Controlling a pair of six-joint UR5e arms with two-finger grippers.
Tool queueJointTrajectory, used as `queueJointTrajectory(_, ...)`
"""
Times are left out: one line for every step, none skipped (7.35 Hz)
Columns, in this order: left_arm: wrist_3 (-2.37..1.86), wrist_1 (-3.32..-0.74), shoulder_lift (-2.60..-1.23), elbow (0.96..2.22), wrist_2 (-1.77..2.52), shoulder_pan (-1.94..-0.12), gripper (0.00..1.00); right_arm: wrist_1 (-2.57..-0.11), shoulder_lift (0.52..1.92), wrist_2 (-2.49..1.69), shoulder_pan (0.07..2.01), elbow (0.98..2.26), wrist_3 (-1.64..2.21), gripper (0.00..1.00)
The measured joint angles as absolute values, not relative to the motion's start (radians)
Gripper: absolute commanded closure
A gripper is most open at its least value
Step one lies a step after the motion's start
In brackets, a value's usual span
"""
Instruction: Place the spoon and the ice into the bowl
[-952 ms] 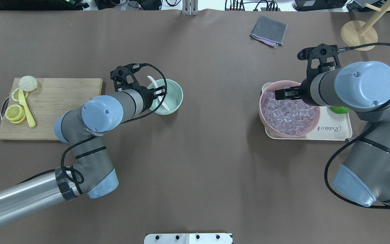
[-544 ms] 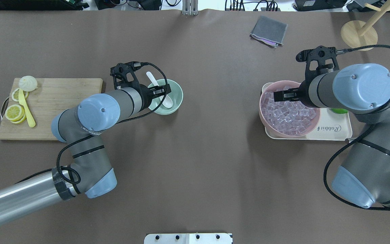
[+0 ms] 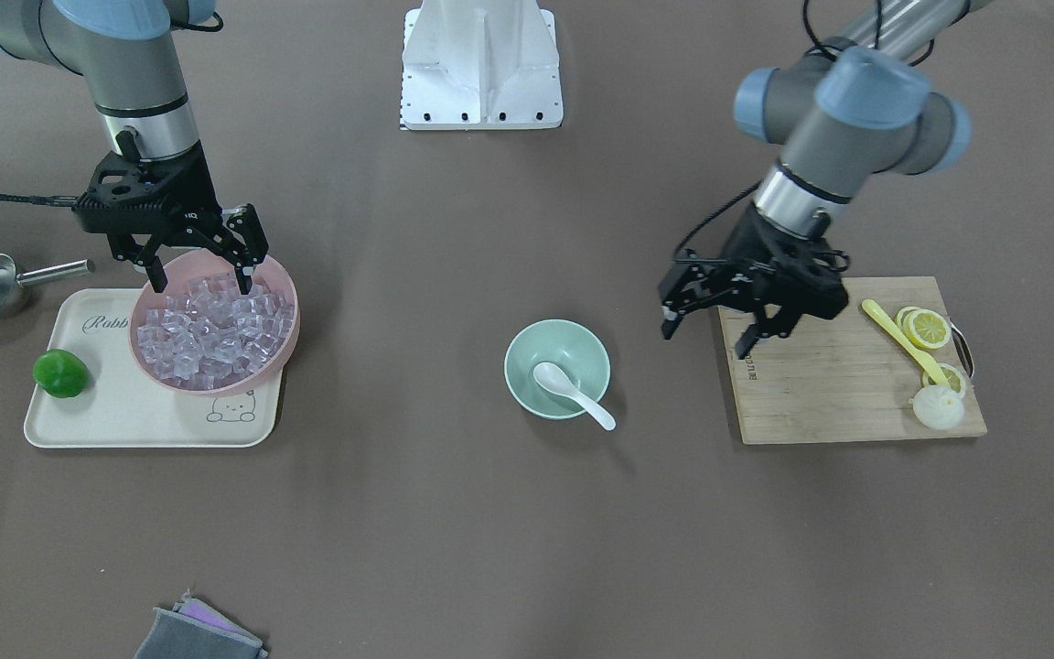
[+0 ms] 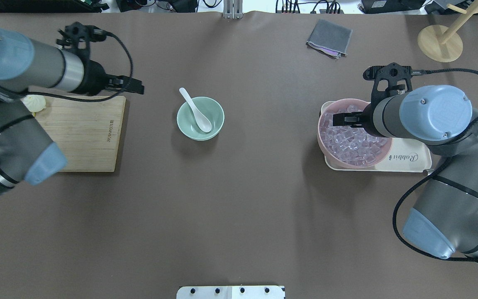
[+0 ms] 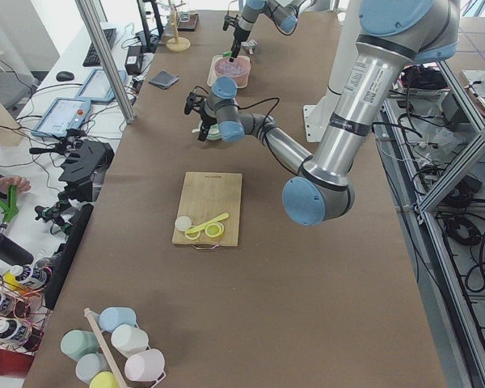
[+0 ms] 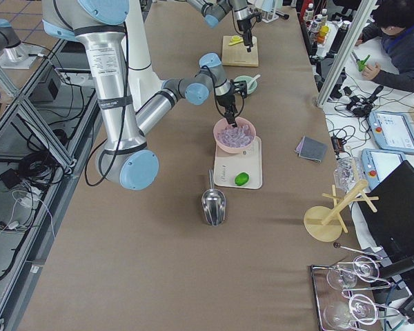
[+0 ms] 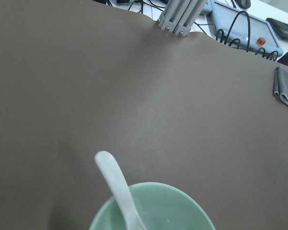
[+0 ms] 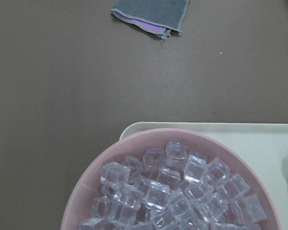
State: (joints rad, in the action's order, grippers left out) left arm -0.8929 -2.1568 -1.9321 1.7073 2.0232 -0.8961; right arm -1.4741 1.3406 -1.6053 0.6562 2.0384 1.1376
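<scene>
right gripper (image 3: pixel 200 277), jaws apart, over ice (image 3: pixel 211 334)

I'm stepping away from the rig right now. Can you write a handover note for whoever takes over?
Left gripper: open, empty, by a corner of the cutting board, apart from the mint-green bowl.
Right gripper: open, fingers well above the ice in the pink bowl, nothing gripped.
Done: spoon lies in the mint-green bowl, handle over the rim.
Left to do: ice into the mint-green bowl, which holds none yet.
</scene>
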Motion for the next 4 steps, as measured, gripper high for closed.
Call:
queueJointTrajectory(-0.768,-2.149,-1.88,1.712,2.096,-0.967,0.0,-1.475,1.344,-1.582,0.638,2.03,1.187,0.02)
queueJointTrajectory(-0.685,-2.145,-1.842,1.714,2.128,-1.006,0.0,-1.476,1.347,-1.55,0.612,2.021,1.272,0.02)
queueJointTrajectory(-0.646,-2.145,-1.82,1.716,2.139,-1.021,0.0,-1.479,1.352,-1.52,0.587,2.015,1.34,0.02)
queueJointTrajectory(-0.63,-2.146,-1.807,1.718,2.143,-1.027,0.0,-1.481,1.359,-1.493,0.567,2.005,1.379,0.07)
